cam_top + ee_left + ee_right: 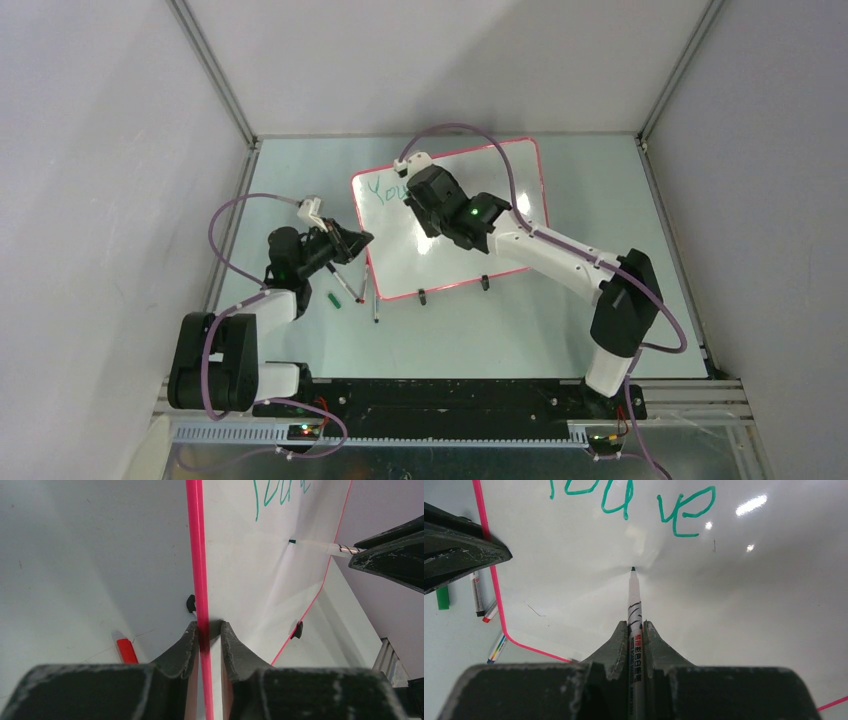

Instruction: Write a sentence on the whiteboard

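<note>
The whiteboard [749, 605] is very glossy and smooth, with bright spots of light on it, and its pink rim [197, 555] looks like smooth plastic. The marker [634, 600] has a smooth white plastic barrel. The right gripper [636, 627] has fingers [659, 652] of matt black plastic, rough and scuffed pale at the edges.

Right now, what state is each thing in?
whiteboard, partly written, rim clamped.
sentence, unfinished, one line in green.
green marker, uncapped, tip on the board.
left gripper, shut on the whiteboard's rim.
right gripper, shut on the green marker.
spare markers, lying loose beside the board.
</note>
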`<action>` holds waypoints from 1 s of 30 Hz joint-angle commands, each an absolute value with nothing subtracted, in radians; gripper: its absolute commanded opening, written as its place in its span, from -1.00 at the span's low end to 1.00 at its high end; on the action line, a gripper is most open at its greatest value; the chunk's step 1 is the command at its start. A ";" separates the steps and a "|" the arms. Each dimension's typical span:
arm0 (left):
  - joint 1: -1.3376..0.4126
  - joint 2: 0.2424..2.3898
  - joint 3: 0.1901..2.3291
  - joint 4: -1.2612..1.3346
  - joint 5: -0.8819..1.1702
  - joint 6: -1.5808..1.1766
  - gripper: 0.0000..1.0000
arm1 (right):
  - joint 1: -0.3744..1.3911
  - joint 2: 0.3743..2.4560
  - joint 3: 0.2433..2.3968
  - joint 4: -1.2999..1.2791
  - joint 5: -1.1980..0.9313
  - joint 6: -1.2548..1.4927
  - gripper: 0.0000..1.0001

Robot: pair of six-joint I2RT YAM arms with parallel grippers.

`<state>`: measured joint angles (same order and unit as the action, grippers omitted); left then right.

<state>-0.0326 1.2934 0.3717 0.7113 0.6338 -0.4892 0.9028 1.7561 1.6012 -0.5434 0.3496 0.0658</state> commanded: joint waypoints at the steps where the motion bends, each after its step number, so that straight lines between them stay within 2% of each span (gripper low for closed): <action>1: -0.028 1.292 0.357 0.641 0.537 -0.441 -0.98 | 0.892 1.785 1.661 -0.538 0.382 0.053 -1.00; 30: -0.028 1.289 0.354 0.641 0.538 -0.441 -0.98 | 0.882 1.738 1.607 -0.603 0.316 0.057 -1.00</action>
<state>-0.0330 1.2926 0.3717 0.7074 0.6304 -0.4892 0.9016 1.7729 1.6173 -0.5743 0.2970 0.0662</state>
